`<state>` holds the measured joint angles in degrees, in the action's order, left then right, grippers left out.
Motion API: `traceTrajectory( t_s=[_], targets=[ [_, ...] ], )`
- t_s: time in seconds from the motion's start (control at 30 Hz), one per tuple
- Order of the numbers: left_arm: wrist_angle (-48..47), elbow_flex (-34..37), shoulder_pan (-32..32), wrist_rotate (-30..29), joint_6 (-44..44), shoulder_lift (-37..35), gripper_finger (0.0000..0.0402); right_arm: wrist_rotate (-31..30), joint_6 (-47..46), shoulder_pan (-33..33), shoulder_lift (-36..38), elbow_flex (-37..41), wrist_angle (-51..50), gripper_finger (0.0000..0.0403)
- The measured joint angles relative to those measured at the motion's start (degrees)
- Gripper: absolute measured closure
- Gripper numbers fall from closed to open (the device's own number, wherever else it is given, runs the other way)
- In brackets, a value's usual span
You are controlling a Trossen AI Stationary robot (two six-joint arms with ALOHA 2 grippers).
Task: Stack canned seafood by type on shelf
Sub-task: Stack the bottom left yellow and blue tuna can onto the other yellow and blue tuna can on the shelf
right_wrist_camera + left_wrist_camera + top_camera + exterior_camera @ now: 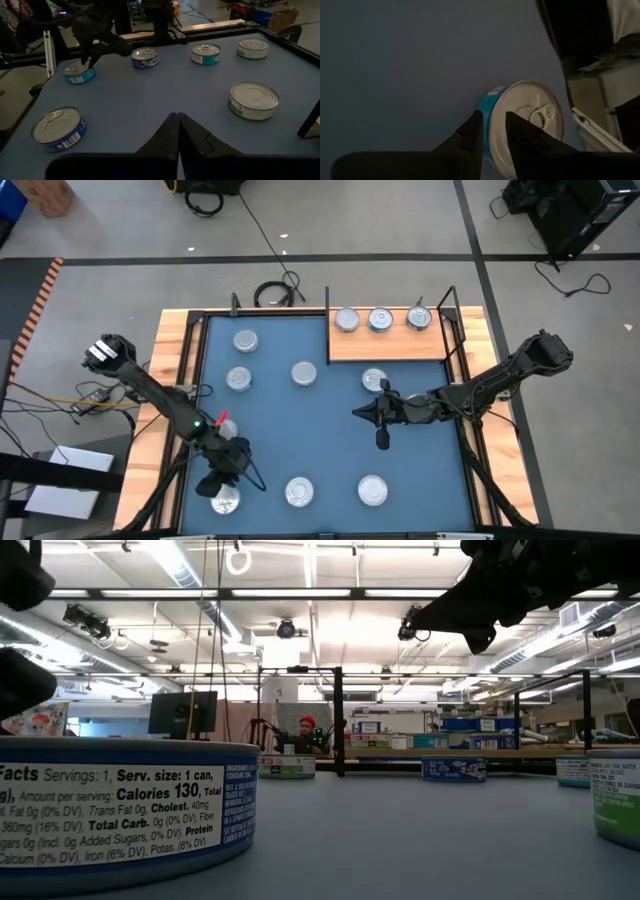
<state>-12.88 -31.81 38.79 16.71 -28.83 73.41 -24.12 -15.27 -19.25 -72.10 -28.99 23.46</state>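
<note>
The canned seafood are short round tins with silver lids. Three stand in a row on the wooden shelf (385,348) at the far right. Several more stand scattered on the blue mat (270,430). My left gripper (494,116) is open at the near left, slanting down over a teal-labelled tin (530,112) that stands on its base on the mat. One finger is outside the tin's side wall and one is over its lid. My right gripper (177,116) is shut and holds nothing, above the mat's middle right (357,413). My left gripper straddles the teal tin's rim (492,102), slanting down from above. One finger (472,131) is beside the label and the other (522,134) is over the lid. I cannot tell whether either finger touches the tin.
Loose tins stand at the far left (246,340), left middle (238,379), centre (304,373) and beside the shelf (374,380). Two more are near the front edge (299,493) (372,490). Black posts (327,330) rise at the shelf's ends. A black frame rims the mat.
</note>
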Motion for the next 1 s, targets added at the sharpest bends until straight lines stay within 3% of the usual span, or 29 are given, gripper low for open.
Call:
traceTrajectory(
  t_s=[0.5, 0.77, 1.0],
  targets=[
    [1.08, -0.22, -0.04, 2.49, -0.15, 5.61, 0.0318, 0.0, 0.01, 0.0, 0.0, -0.02, -0.12, 0.0388],
    [0.73, -0.21, -0.07, 2.91, 0.08, 5.64, 0.039, 0.0, 0.0, 0.0, 0.0, -0.02, -0.11, 0.0391],
    [-3.3, -2.49, -0.32, 1.98, 1.97, 5.8, 0.0398, 0.0, 0.0, 0.0, 0.0, -0.02, -0.07, 0.0389]
  ],
)
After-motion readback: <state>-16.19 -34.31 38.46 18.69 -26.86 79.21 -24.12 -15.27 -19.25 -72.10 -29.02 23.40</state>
